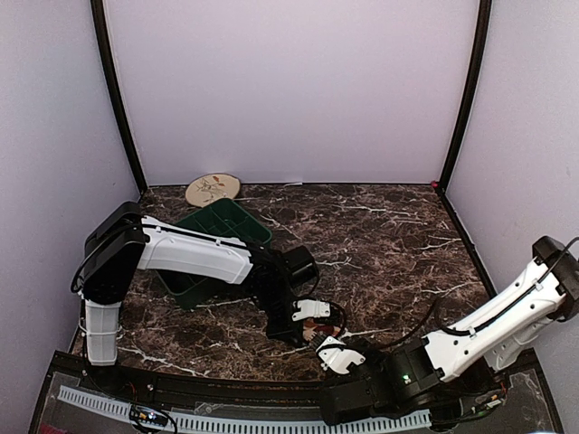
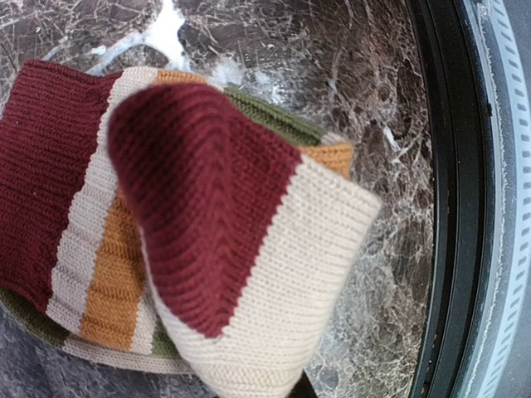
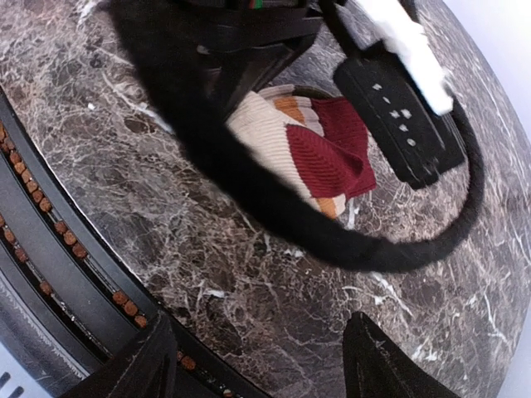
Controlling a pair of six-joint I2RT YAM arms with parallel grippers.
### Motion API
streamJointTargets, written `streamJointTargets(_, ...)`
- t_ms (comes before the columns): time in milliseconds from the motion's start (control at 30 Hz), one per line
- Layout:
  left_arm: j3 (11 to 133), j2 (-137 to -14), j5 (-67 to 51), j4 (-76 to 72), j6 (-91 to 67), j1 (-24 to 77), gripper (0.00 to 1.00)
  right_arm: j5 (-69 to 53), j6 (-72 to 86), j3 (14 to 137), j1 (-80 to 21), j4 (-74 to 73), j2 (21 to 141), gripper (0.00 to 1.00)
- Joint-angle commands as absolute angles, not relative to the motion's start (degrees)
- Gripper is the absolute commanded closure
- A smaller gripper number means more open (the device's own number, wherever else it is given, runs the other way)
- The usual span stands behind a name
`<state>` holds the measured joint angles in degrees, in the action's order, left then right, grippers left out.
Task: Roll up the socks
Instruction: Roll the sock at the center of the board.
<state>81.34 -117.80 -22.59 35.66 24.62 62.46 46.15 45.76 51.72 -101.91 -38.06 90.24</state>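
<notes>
One striped sock in cream, dark red, orange and olive lies folded over itself on the marble table. It fills the left wrist view, and its cream end is lifted close to the camera, hiding the fingers. My left gripper is shut on that fold. In the right wrist view the same sock sits under the left arm's black jaws. My right gripper stands open just in front of it, near the table's front edge, with only bare marble between its fingers. From above, the sock is a small patch between both grippers.
A dark green tray stands behind the left arm, with a round patterned plate at the back wall. A thick black cable loops across the right wrist view. The black front rail borders the table.
</notes>
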Motion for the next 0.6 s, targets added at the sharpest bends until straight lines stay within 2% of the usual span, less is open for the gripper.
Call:
streamJointTargets(0,81.0,-119.8,-23.0,39.0,24.7,62.4,1.00,46.2,37.2,51.9,-100.0,-30.1,92.9,0.34)
streamJointTargets(567,81.2,-119.8,-24.1,39.7,24.8,62.4,1.00,45.4,22.9,48.8,-91.0,-19.6,94.5,0.31)
